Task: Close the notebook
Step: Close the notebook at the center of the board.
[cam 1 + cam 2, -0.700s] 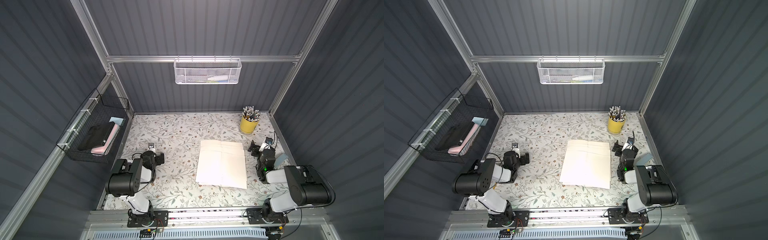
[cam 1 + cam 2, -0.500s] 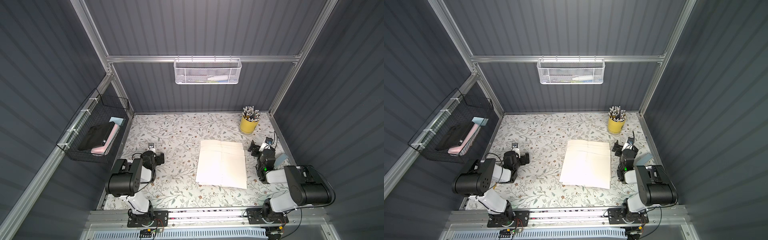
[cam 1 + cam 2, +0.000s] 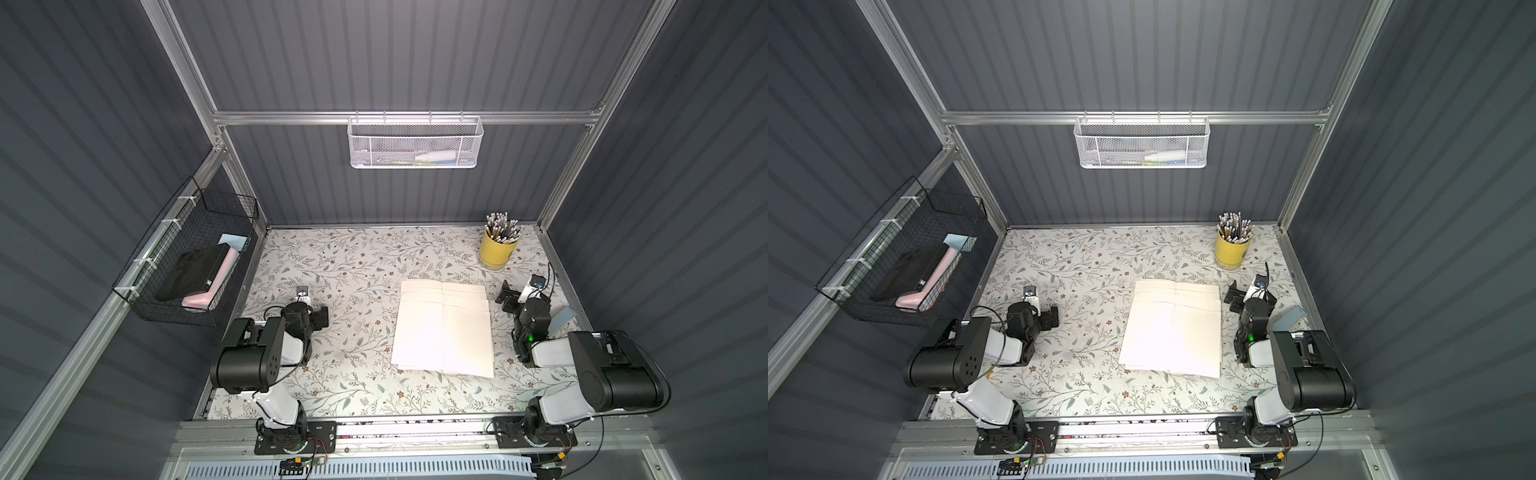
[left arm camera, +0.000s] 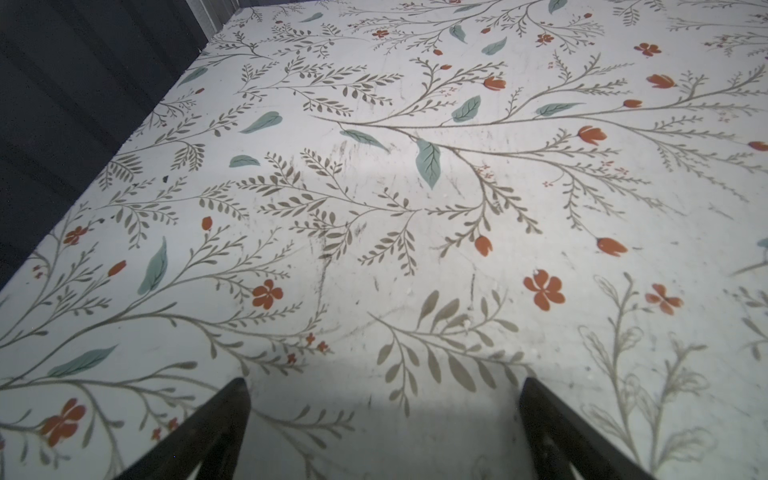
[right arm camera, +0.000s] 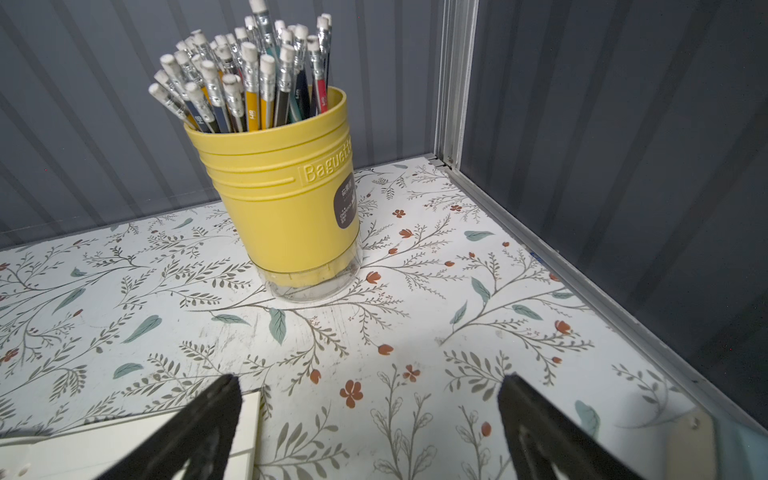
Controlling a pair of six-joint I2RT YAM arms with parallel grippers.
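Observation:
The notebook [image 3: 444, 328] [image 3: 1173, 328] lies open and flat on the floral table, cream pages up, right of the middle in both top views. One of its corners [image 5: 124, 440] shows in the right wrist view beside one finger. My right gripper [image 3: 509, 299] [image 3: 1235, 297] [image 5: 370, 384] hovers well above the table just off the notebook's far right corner, open, with only tabletop between its fingers. My left gripper [image 3: 318, 318] [image 3: 1052, 318] [image 4: 384, 388] sits low at the table's left side, well clear of the notebook, open and empty over bare floral surface.
A yellow cup of pencils [image 3: 496, 251] [image 3: 1231, 251] [image 5: 291, 199] stands at the back right, just beyond my right gripper. A blue card [image 3: 561, 318] lies by the right wall. A black wire basket [image 3: 187, 266] hangs on the left wall, a white mesh basket [image 3: 415, 143] on the back wall.

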